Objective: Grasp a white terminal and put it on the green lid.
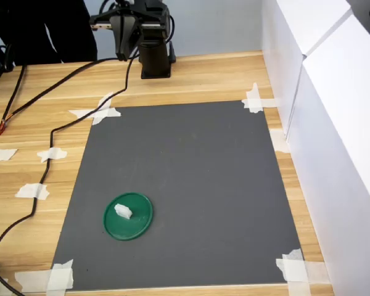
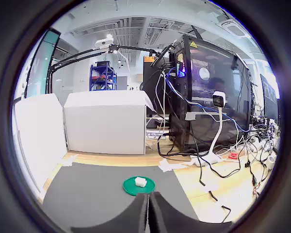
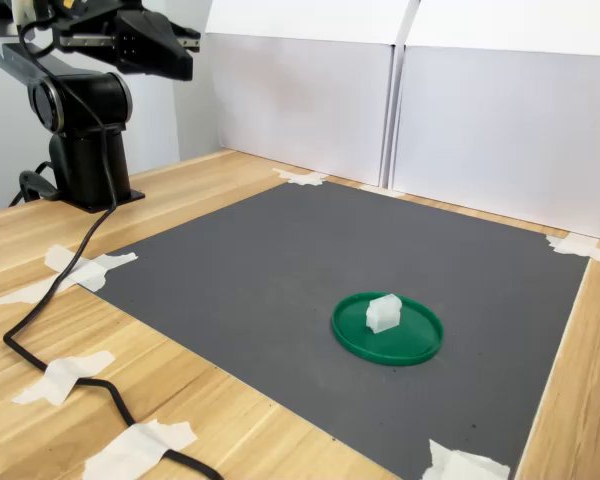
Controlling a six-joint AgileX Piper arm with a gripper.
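Your gripper (image 2: 149, 213) is closed on nothing, its fingers pressed together, high near the arm's base. The white terminal (image 1: 123, 211) sits on the green lid (image 1: 139, 223), at seven o'clock on the grey mat (image 1: 191, 185) in the first exterior view.

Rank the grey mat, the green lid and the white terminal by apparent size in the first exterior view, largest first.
1. Grey mat, far the largest.
2. Green lid, a small disc lying on the mat.
3. White terminal, smallest, sitting on the lid.
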